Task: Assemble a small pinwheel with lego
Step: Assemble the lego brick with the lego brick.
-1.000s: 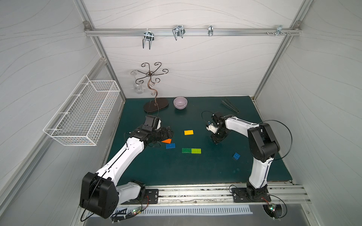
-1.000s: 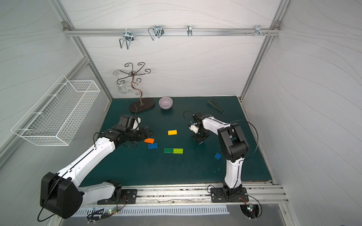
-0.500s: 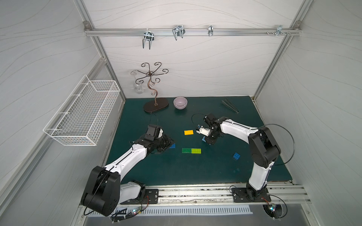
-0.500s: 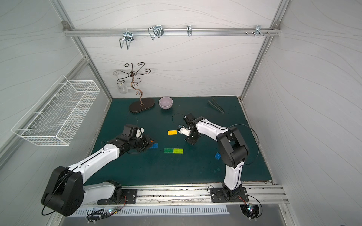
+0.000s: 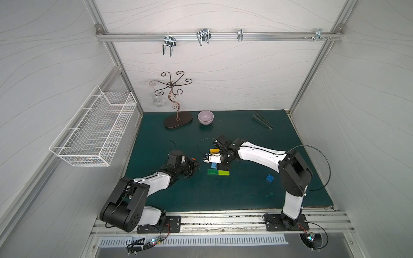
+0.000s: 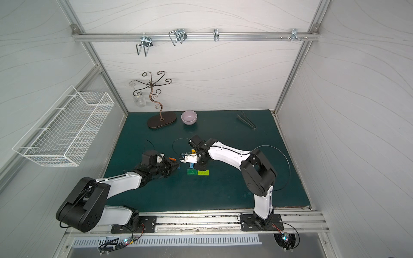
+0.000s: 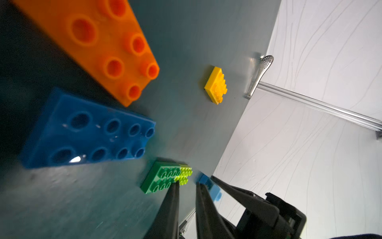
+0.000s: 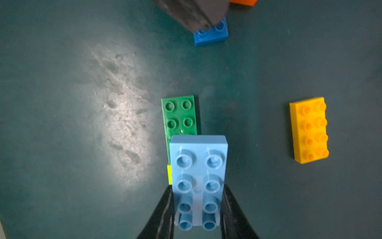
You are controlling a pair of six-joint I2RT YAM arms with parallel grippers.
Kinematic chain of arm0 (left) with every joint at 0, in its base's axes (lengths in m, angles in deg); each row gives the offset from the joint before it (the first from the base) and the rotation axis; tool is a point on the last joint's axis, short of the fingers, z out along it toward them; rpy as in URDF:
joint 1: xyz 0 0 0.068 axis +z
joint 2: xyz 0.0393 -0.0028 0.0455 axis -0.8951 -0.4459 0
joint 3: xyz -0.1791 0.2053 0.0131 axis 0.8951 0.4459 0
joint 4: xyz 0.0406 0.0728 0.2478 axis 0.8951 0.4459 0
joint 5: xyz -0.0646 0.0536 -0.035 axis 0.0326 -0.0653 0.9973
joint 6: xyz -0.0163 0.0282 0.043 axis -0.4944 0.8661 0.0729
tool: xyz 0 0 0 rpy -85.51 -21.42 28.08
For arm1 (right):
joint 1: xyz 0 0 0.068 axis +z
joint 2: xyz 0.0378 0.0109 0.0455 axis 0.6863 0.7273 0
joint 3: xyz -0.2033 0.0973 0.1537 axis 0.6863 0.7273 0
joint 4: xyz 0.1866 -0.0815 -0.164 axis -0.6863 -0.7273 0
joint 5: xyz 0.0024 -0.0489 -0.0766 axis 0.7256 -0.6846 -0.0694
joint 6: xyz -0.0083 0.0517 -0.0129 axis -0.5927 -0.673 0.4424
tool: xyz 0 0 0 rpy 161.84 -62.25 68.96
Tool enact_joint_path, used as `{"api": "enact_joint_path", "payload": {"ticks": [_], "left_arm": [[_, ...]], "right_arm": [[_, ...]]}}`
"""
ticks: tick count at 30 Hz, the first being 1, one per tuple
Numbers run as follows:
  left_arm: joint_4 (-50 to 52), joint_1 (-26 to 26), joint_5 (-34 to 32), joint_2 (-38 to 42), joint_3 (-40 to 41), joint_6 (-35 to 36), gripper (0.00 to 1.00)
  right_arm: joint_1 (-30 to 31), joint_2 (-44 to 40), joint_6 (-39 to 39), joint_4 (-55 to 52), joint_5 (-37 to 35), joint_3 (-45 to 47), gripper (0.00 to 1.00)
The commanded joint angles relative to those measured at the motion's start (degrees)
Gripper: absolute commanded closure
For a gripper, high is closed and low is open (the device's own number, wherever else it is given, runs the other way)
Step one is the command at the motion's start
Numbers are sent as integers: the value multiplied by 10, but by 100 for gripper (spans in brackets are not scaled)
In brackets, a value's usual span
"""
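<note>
Right gripper (image 8: 197,207) jaws clamped on light blue brick (image 8: 198,165) above joined dark green brick (image 8: 179,115), left gripper (image 7: 187,186) jaws nearly closed, empty, mid-desk (image 5: 245,189).

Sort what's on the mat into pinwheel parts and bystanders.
For the job: light blue brick in the right gripper; dark green brick joined to lime brick; yellow brick; orange brick; dark blue brick; small square blue brick.

Lying about: pink bowl, tongs, wire stand.
</note>
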Motion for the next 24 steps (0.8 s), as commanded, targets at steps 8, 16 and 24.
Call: {"api": "enact_joint_path", "payload": {"ticks": [8,16,24], "left_arm": [[-34,6,-6,11,25,-15,79],[21,6,-7,27,9,9,77],[44,6,-7,36,-4,27,77]], "right_arm": [[5,41,30,-34,-31,-13,78],[5,58,31,-49,-38,-21,76],[5,61,25,-53,-29,-25,72]]}}
